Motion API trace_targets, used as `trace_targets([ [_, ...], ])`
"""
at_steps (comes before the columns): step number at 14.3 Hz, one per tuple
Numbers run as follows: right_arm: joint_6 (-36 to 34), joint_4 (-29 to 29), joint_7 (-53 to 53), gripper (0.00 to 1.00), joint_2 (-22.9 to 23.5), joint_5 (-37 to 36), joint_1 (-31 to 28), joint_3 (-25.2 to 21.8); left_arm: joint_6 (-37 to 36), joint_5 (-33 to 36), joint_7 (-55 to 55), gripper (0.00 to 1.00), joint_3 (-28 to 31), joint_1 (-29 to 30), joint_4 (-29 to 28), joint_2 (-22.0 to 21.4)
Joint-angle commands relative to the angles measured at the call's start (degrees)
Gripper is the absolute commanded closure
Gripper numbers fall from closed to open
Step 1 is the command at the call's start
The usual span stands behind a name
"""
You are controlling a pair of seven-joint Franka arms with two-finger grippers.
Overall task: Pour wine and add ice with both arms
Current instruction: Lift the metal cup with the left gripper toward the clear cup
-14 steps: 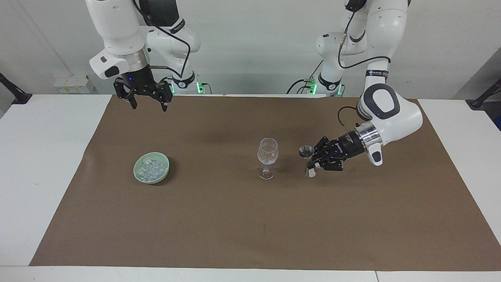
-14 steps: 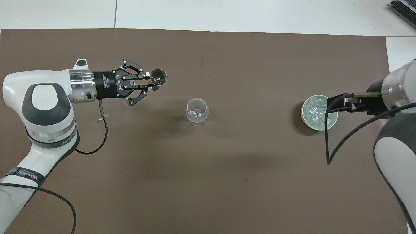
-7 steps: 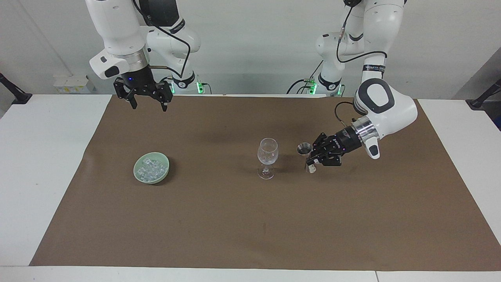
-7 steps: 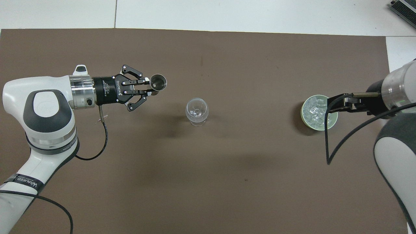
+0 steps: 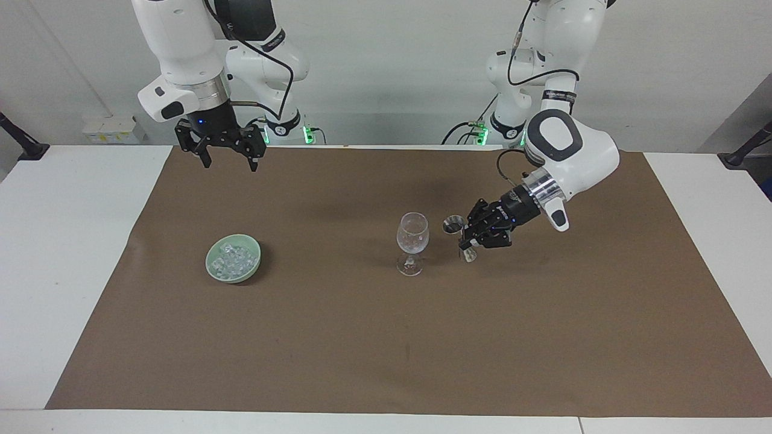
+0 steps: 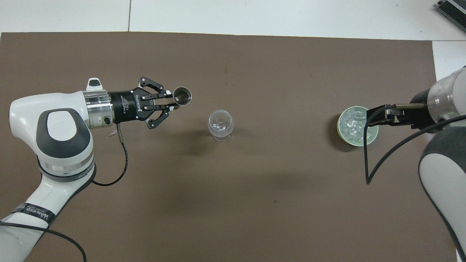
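Steel glints between my left gripper (image 5: pixel 465 239) fingers: I am pinching a small metal measuring cup (image 6: pixel 181 96) by its narrow waist, its open mouth up and its body a little tilted, held in the air over the brown paper mat (image 5: pixel 386 361). My left arm (image 5: pixel 567 150) comes down from its base and bends low so that this gripper points sideways toward the wine glass (image 5: pixel 412 242), which stands upright on the mat just beside the cup, apart from it, with nothing touching it. In the overhead view the same cup sits at my left fingertips (image 6: pixel 165 102), and the glass (image 6: pixel 220 124) lies just ahead of them, toward the right arm's end of the table. My right gripper (image 5: pixel 229 158) hangs high with its fingers spread wide and pointing down, holding nothing; that arm waits over the edge of the mat close to its own base. Well below it and out from it on the mat rests the pale green bowl (image 5: pixel 212 265), and the ice (image 5: pixel 233 260) lies heaped inside it as many small clear cubes. Seen from overhead, the bowl (image 6: pixel 340 130) with its ice (image 6: pixel 351 125) lies partly under my right gripper (image 6: pixel 382 117) and its dark cable (image 6: pixel 367 160).
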Motion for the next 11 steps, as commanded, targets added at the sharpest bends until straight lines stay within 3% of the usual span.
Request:
trace_targets([
  [1,-0.3,-1.2,-1.3,0.00,-1.3,1.0,-1.0,0.5,2.7,-1.6,-0.1,1.00,0.9,-2.2,-2.9,-3.0],
  [11,-0.3,-1.2,-1.2,0.00,-1.3,1.0,-1.0,0.5,12.6,-1.6,-0.3,1.00,0.8,-6.7,-6.5,-6.5],
])
